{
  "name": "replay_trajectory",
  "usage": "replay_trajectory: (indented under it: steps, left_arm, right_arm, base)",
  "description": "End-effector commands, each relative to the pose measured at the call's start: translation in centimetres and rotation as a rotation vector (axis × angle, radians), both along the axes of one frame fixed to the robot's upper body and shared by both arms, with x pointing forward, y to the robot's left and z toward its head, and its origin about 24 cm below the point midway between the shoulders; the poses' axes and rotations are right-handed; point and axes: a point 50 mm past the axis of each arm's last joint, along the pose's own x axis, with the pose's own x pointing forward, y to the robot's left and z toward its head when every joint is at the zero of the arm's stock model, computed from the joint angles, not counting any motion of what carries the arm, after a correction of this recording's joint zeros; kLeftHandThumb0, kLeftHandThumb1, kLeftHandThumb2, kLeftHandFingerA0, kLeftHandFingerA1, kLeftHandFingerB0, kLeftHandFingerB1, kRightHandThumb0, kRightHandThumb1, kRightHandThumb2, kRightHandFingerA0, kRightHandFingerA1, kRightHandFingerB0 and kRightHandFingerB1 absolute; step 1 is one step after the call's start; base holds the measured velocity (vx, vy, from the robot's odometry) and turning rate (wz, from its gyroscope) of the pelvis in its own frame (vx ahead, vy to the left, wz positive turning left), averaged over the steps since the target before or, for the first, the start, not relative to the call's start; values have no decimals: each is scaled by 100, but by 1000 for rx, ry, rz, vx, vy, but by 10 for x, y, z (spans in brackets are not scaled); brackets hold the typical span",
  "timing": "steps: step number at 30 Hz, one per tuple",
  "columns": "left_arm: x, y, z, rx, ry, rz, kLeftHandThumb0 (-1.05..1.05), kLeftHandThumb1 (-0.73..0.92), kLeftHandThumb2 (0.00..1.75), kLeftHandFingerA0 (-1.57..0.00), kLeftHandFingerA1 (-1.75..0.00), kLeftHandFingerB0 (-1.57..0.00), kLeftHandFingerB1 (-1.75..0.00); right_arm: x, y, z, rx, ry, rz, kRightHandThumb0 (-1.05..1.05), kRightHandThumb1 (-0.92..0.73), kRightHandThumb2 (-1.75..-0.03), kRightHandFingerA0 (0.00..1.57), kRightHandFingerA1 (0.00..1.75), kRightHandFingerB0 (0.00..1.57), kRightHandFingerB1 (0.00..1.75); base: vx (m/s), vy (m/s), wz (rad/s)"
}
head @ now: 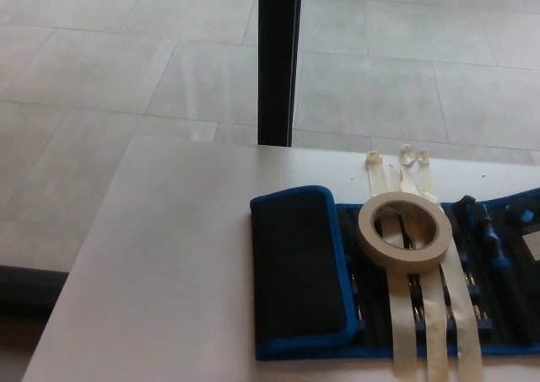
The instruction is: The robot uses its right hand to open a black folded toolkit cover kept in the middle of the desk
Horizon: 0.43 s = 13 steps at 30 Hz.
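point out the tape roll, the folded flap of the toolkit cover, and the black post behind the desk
tape roll [364, 230], head view, left side of the ring
folded flap [295, 268], head view, middle of its black panel
black post [278, 61], head view, mid-length

Soft, even daylight washes the pale desk [169, 255] and tiled floor [126, 53], leaving a faint sheen. The frame is slightly blurred, colours muted; the toolkit cover [299, 272] reads dark.
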Motion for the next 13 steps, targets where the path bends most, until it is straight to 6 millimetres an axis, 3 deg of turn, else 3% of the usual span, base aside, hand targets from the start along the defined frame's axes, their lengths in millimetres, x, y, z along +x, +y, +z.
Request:
replay_trajectory:
  steps: [1, 3, 5, 6, 7, 8, 10, 11, 12, 13]
  left_arm:
    - [-11, 10, 4, -2, 13, 48, -36, -26, 92, -148, -146, -146, -145]
    - [-13, 10, 4, -6, 19, 50, -36, -25, 93, -150, -147, -142, -143]
    - [-14, 10, 3, -4, 27, 55, -36, -26, 92, -155, -149, -140, -142]
    - [-15, 10, 3, -5, 26, 68, -36, -26, 93, -157, -150, -144, -145]
    - [-16, 11, 3, -6, 23, 74, -36, -24, 93, -155, -149, -139, -142]
    - [-16, 11, 3, -7, 20, 78, -36, -25, 94, -157, -151, -138, -143]
    - [-15, 11, 3, -9, 15, 85, -37, -27, 93, -157, -152, -132, -141]
    - [-16, 11, 4, -7, 12, 80, -38, -27, 94, -157, -153, -130, -141]
    - [-16, 12, 4, -15, 2, 88, -40, -28, 94, -157, -154, -132, -143]
    - [-16, 12, 4, -16, 1, 89, -40, -28, 94, -157, -154, -132, -143]
  right_arm:
    - [-3, 7, -15, 89, -131, -98, -48, -74, -68, 88, 170, 60, 99]
    - [-3, 7, -16, 91, -145, -98, -48, -75, -69, 88, 170, 65, 96]
    - [-1, 8, -15, 88, -117, -81, -49, -77, -66, 93, 172, 67, 113]
    - [1, 9, -14, 85, -107, -70, -50, -77, -69, 83, 169, 63, 109]
    - [1, 10, -15, 85, -107, -52, -48, -62, -106, 116, 133, 63, 90]
    - [1, 11, -15, 83, -107, -45, -51, -78, -69, 84, 171, 52, 96]
    - [3, 12, -16, 79, -104, -47, -50, -79, -69, 83, 167, 49, 88]
    - [4, 12, -17, 89, -104, -45, -52, -78, -70, 82, 165, 49, 96]
    - [4, 12, -18, 90, -95, -29, -49, -63, -106, 114, 133, 63, 91]
    - [4, 12, -18, 90, -94, -27, -49, -63, -106, 114, 133, 63, 91]
  base:
    - [0, 0, 0]
    - [0, 0, 0]
    - [0, 0, 0]
    - [0, 0, 0]
    - [0, 0, 0]
    - [0, 0, 0]
    - [0, 0, 0]
    - [0, 0, 0]
    - [0, 0, 0]
    - [0, 0, 0]
